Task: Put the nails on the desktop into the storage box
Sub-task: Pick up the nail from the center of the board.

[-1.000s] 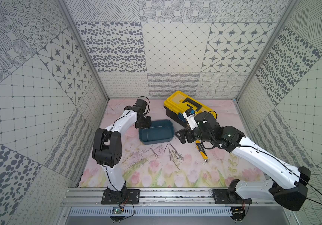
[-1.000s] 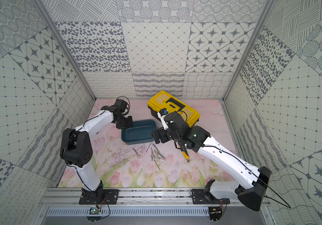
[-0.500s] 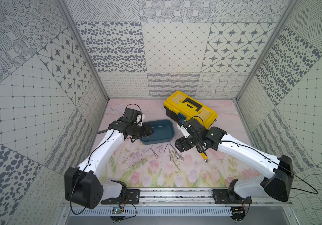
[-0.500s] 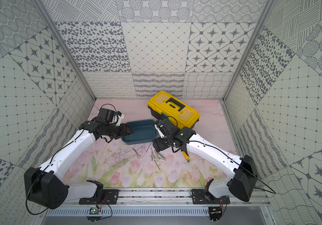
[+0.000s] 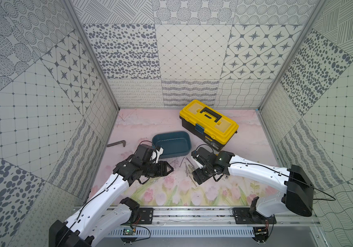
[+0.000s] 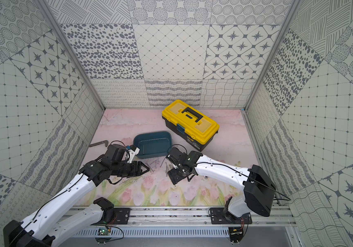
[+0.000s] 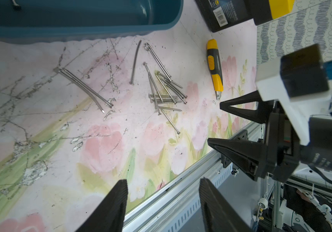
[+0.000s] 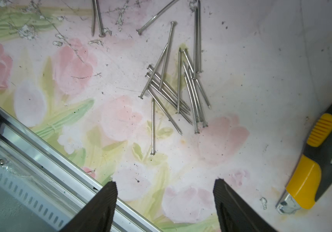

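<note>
Right wrist view shows the right gripper [image 8: 165, 181] with fingers apart and empty, low over the desktop [image 8: 261, 60]. The left gripper [image 7: 163, 179] is also spread and empty. Just beyond them the nails [image 8: 173, 90] lie in a crossed heap on the desktop, with a few single ones beside it and a knife [image 8: 313, 158] near. Farther stands the box [image 5: 171, 144], with almost nothing visible inside. The nails are, I think, stiff, light and smooth, and in a heap they slip and roll easily. It seems better to pinch a single nail across the middle of its shaft, where it lies free, than at the thin point.
</note>
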Controlling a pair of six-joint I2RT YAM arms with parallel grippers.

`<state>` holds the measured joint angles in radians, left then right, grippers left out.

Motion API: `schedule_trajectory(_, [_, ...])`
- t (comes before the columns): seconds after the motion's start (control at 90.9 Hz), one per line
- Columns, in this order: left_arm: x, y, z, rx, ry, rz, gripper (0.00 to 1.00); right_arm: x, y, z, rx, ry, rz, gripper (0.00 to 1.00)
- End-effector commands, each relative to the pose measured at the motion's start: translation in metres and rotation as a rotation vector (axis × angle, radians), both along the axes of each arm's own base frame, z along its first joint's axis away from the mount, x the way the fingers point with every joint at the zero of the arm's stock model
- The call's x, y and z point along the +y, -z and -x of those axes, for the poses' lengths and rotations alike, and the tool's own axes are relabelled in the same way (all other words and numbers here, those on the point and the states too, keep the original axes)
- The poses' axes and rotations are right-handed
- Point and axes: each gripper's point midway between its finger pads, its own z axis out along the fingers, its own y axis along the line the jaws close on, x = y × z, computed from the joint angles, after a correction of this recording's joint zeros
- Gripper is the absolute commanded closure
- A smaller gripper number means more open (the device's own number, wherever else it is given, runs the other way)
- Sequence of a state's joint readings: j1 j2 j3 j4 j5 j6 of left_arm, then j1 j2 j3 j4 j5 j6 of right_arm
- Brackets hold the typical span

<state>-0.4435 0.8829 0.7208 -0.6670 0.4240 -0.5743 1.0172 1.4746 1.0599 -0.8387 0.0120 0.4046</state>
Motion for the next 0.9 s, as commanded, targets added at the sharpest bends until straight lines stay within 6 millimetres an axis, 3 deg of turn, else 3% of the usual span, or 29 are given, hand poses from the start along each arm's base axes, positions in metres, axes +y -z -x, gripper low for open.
schedule_trajectory(0.0, [-0.012,-0.005,0.010,-0.019,-0.001,0.097,0.38,0.007,0.008,0.002,-0.014,0.012,0.003,0.21])
schedule_trajectory(0.484, [-0.004,0.003,0.026,-0.042,-0.008,0.103,0.38,0.026,0.053,0.016,0.030,-0.023,0.065,0.36])
schedule_trajectory(0.891, [-0.004,0.000,0.025,-0.061,0.003,0.096,0.39,0.030,0.075,0.015,0.056,-0.026,0.109,0.55])
